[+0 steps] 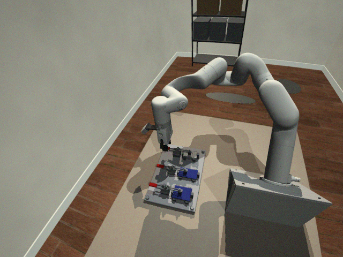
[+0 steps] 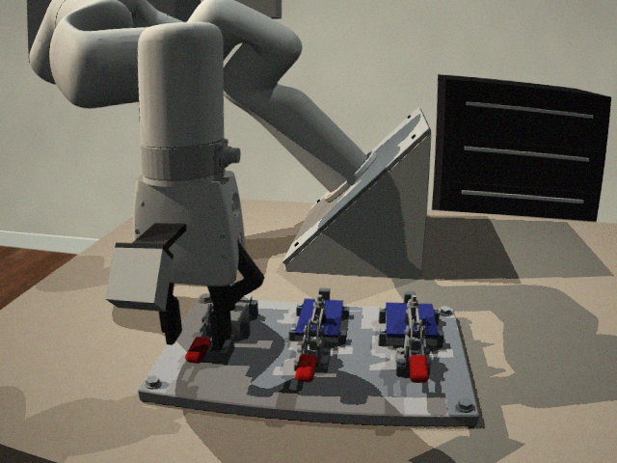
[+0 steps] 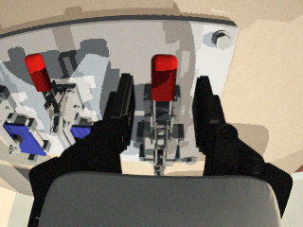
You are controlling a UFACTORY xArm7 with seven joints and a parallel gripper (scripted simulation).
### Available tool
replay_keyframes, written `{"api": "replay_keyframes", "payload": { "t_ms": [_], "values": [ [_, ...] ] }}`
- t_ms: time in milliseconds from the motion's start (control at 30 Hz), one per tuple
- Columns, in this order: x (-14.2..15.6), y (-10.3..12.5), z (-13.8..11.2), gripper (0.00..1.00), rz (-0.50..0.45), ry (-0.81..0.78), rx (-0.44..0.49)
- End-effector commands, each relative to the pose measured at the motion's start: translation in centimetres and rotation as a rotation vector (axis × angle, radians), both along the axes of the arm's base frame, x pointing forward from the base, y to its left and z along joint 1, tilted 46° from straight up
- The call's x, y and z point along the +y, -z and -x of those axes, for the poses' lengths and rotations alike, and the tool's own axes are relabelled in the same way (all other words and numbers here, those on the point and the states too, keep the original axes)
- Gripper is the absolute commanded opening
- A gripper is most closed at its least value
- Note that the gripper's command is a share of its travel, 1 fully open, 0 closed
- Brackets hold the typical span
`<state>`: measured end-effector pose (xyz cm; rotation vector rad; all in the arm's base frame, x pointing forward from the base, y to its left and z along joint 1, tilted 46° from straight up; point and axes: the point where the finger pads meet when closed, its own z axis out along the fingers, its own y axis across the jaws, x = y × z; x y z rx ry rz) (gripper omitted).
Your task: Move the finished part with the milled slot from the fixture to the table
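The grey fixture plate (image 1: 176, 179) (image 2: 308, 368) carries three nests, each with a red-handled toggle clamp. The grey finished part (image 1: 194, 155) lies in the end nest; in the exterior view my gripper mostly hides it. Two blue blanks (image 1: 188, 173) (image 1: 181, 193) sit under their clamps, and they also show in the exterior view (image 2: 321, 316) (image 2: 411, 318). My gripper (image 2: 197, 331) (image 3: 164, 90) is low over the end clamp. Its fingers are open and stand on either side of that clamp's red handle (image 3: 165, 78) (image 2: 198, 348), with a gap on each side.
The arm's wedge-shaped base (image 1: 274, 193) (image 2: 368, 209) stands on the table beside the fixture. A shelf rack (image 1: 218, 27) stands at the far wall, and a dark panel (image 2: 521, 149) stands behind the table. The middle clamp's red handle (image 3: 38, 71) is to the left in the wrist view.
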<state>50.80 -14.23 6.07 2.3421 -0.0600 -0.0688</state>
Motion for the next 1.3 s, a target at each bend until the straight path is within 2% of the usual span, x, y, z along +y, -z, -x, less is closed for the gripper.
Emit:
{"api": "replay_keyframes", "payload": {
  "t_ms": [0,1267],
  "values": [
    [0.2,-0.1,-0.1,0.47,-0.001,-0.004,-0.003],
    [-1.6,1.8,-0.1,0.47,-0.001,-0.004,-0.003]
  ]
}}
